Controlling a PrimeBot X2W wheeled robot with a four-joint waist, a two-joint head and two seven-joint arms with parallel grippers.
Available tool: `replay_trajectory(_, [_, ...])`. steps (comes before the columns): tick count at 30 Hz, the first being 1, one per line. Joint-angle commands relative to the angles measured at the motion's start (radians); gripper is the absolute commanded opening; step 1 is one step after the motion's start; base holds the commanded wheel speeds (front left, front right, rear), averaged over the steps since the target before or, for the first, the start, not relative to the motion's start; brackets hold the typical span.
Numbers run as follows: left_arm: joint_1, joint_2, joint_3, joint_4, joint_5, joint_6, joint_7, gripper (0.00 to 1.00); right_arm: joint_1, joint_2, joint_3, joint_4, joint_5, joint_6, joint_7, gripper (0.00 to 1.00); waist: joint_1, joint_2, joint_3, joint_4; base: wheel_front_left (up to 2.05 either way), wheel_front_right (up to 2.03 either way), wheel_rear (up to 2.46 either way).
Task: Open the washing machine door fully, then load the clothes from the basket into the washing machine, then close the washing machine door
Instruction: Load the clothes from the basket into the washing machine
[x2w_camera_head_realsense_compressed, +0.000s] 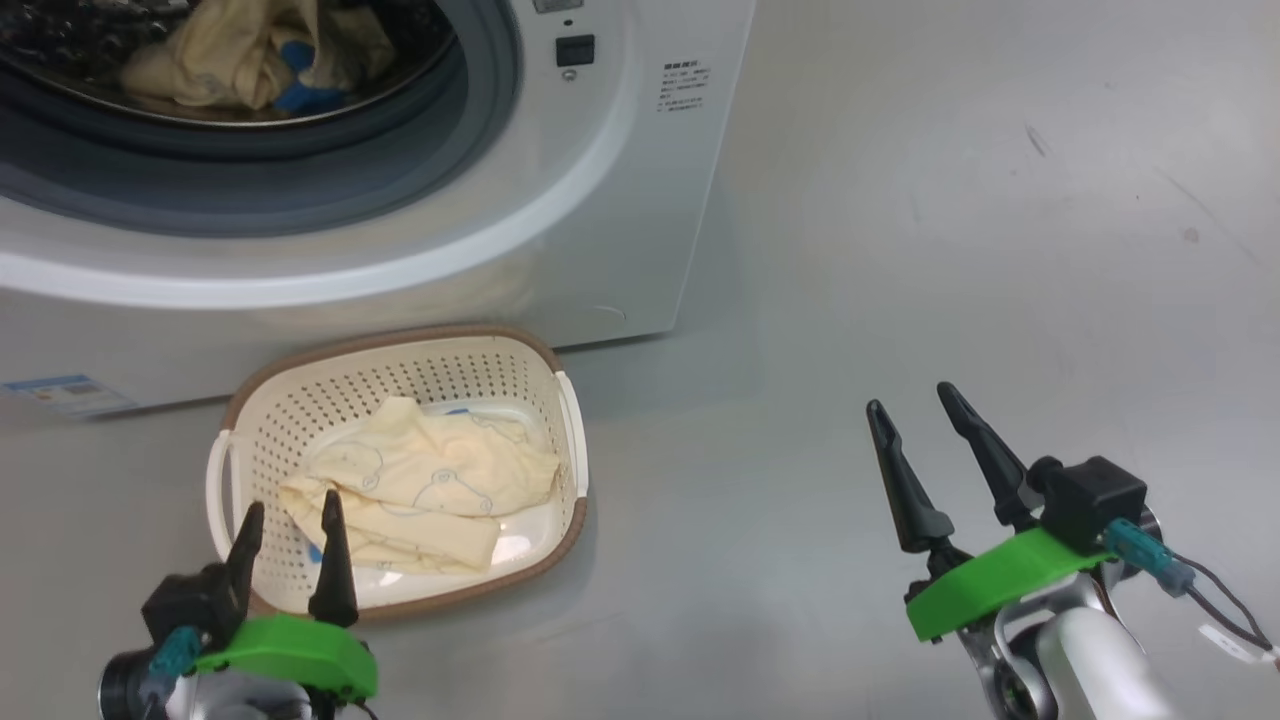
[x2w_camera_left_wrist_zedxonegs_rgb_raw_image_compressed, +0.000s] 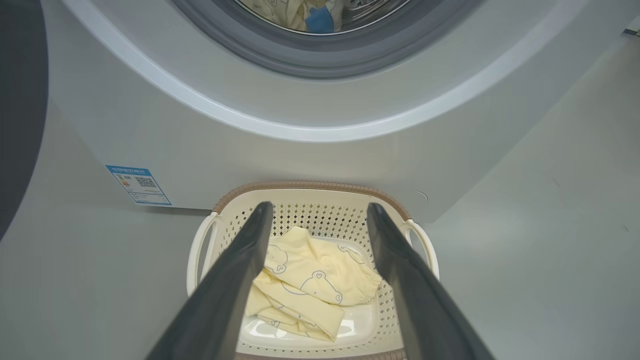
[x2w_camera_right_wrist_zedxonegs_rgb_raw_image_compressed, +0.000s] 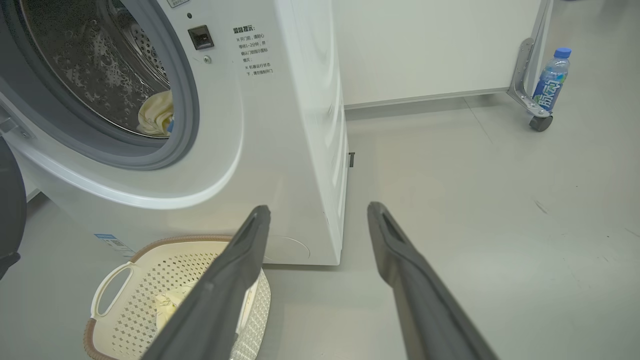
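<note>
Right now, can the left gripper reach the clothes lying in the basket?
Probably yes: the left gripper is open and aimed at the clothes in the basket, with nothing lying over them.

I see a clear plastic bottle with blue cap and label (x2w_camera_right_wrist_zedxonegs_rgb_raw_image_compressed: 550, 80), upright on the smooth grey floor (x2w_camera_right_wrist_zedxonegs_rgb_raw_image_compressed: 475, 200) beside a white panel's (x2w_camera_right_wrist_zedxonegs_rgb_raw_image_compressed: 435, 45) black caster wheel (x2w_camera_right_wrist_zedxonegs_rgb_raw_image_compressed: 541, 123).
</note>
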Motion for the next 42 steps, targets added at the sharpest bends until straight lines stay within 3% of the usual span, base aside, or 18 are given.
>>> replay_trajectory(1, [-0.057, 0.031, 0.029, 0.005, 0.001, -0.005, -0.003, 1.00, -0.044, 0.002, 0.025, -0.035, 0.007, 0.004, -0.007, 1.00, -0.0001, 0.0000, 0.070, -0.027, 0.00, 0.00, 0.00])
replay_trajectory(9, [-0.188, 0.055, 0.030, 0.123, -0.029, -0.011, 0.050, 1.00, -0.106, 0.008, 0.043, -0.041, 0.026, 0.004, -0.007, 1.00, -0.0001, 0.0000, 0.178, -0.048, 0.00, 0.00, 0.00])
replay_trajectory(31, [-0.541, 0.085, 0.083, 0.458, -0.139, 0.029, 0.294, 1.00, -0.263, 0.008, 0.103, -0.068, 0.059, 0.004, -0.007, 1.00, -0.0001, 0.0000, 0.436, -0.067, 0.00, 0.00, 0.00])
replay_trajectory(42, [-0.668, 0.106, 0.106, 0.571, -0.177, 0.056, 0.343, 1.00, -0.325, 0.008, 0.128, -0.081, 0.070, 0.004, -0.007, 1.00, -0.0001, 0.0000, 0.538, -0.094, 0.00, 0.00, 0.00])
